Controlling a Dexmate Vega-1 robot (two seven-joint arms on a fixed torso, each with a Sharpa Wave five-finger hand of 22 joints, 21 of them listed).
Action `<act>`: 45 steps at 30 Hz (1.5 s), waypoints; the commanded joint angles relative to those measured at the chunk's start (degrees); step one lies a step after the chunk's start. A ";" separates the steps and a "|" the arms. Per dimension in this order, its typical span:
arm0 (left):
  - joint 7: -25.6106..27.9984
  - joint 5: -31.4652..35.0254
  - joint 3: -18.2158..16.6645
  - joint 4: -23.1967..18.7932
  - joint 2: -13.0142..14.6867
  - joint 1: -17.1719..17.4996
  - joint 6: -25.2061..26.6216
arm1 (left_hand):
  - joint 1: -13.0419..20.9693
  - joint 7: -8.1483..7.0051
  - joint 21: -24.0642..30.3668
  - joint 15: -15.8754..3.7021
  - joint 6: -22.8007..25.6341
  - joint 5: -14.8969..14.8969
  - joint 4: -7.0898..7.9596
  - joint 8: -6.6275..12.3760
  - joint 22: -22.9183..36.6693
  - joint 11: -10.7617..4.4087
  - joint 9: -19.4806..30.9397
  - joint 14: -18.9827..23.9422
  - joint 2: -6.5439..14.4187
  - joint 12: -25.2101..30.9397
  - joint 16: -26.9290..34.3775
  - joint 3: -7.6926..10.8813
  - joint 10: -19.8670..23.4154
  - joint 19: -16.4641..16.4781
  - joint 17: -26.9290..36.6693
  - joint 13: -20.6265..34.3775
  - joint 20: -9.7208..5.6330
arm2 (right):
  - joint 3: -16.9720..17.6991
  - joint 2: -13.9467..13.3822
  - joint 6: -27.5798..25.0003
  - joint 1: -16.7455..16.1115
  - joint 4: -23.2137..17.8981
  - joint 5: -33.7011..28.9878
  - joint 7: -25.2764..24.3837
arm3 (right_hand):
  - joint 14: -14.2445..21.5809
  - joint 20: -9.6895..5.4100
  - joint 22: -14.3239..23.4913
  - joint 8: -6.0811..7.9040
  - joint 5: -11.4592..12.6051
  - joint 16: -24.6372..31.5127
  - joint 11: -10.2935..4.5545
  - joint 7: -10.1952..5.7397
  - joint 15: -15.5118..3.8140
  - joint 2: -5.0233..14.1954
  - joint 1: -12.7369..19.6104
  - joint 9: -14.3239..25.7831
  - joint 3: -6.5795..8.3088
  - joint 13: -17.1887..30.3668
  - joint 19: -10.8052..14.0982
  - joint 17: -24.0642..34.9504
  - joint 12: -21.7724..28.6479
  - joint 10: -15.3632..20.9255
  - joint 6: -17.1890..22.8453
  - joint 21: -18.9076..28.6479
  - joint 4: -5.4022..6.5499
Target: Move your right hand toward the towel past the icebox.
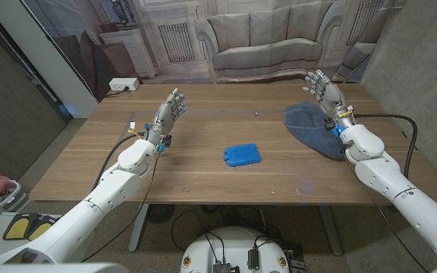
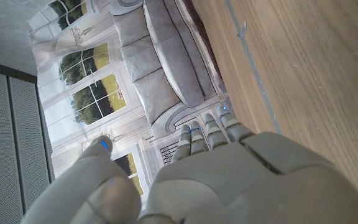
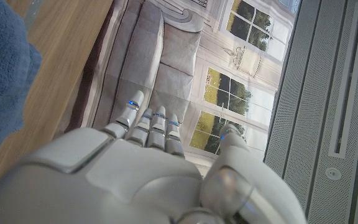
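Hovering with fingers spread and empty, the right hand [image 1: 324,86] stands well above the blue towel [image 1: 313,127], the blue icebox [image 1: 241,155] well apart toward its inner side. Towel: soft, light; likely pinch a raised fold.

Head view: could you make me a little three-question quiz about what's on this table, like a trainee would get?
1. True or false: the blue ice pack lies between the two arms, near the middle of the table.
2. Which robot hand is over the towel? A) left robot hand B) right robot hand
3. Fill in: both hands hold ____.

Key: 1 true; 2 B; 3 nothing, as both are open with fingers apart.
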 commanded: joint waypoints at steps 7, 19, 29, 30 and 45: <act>-0.15 0.16 -0.02 -1.03 0.69 0.09 0.70 | 0.50 0.11 -0.25 0.11 0.54 0.26 -0.15 0.02 0.26 0.01 0.22 -0.32 0.29 -0.20 -0.01 0.08 -0.11 -0.17 0.25 0.16 -1.55 | 1.07 -1.50 -0.37 -0.77 -1.25 -2.11 -2.92 | 0.59 -2.00 0.26 0.26 0.13 0.31 -0.14 -0.05 -0.19 0.23 0.09 0.04 0.02 0.10 0.85 -0.17 0.62 0.61 0.76 -0.54 -0.19; -0.36 0.50 0.01 -0.96 0.49 0.24 -0.35 | 0.57 0.10 -0.31 0.11 0.57 0.21 -0.16 -0.06 0.26 -0.13 0.22 -0.36 0.38 -0.26 -0.04 -0.04 -0.08 -0.30 0.26 0.17 -1.44 | 1.61 -2.55 -1.08 -1.15 -1.31 -5.23 -6.08 | 1.13 -2.52 0.24 0.23 0.15 0.34 -0.37 -0.28 -0.77 0.31 0.28 0.00 0.09 0.11 1.99 -0.41 0.63 0.93 0.79 -0.89 -0.45; -0.53 0.52 0.00 -0.17 0.23 0.43 -1.01 | 0.62 0.06 -0.35 0.11 0.67 0.18 -0.17 -0.08 0.27 0.01 0.23 -0.39 0.45 -0.30 -0.07 -0.13 -0.04 -0.40 0.27 0.17 -1.31 | 1.93 -3.22 -1.93 -1.57 -1.99 -6.47 -7.50 | 1.19 -1.88 0.24 0.23 0.10 0.28 -0.63 -1.23 -0.72 0.19 0.18 -0.02 -0.04 0.11 1.43 -0.48 0.60 1.04 0.88 -1.57 -0.53; -0.56 0.61 0.05 -0.04 0.20 0.42 -1.10 | 0.63 0.02 -0.34 0.11 0.72 0.17 -0.17 -0.07 0.27 -0.07 0.23 -0.40 0.46 -0.30 -0.07 -0.15 -0.03 -0.40 0.27 0.17 -1.30 | 1.95 -3.19 -1.94 -1.56 -1.98 -6.45 -7.54 | 1.23 -1.72 0.25 0.20 0.10 0.27 -0.71 -1.39 -0.74 0.18 0.19 -0.02 -0.05 0.12 1.21 -0.50 0.62 1.12 0.81 -1.73 -0.56; -0.55 -0.28 -0.34 0.76 -0.51 1.01 -2.10 | 0.72 0.00 -0.28 0.16 1.08 0.11 -0.19 -0.05 0.27 0.06 0.24 -0.11 0.55 -0.26 0.01 -0.33 0.30 -0.25 0.27 0.17 -1.24 | 2.05 -3.90 -3.39 -1.67 -2.63 -7.46 -8.51 | 2.32 -1.58 0.32 0.54 0.03 0.04 -3.44 -4.05 -1.37 0.03 0.04 0.00 -0.53 0.08 -7.11 -1.03 0.99 3.38 2.33 -7.75 -1.21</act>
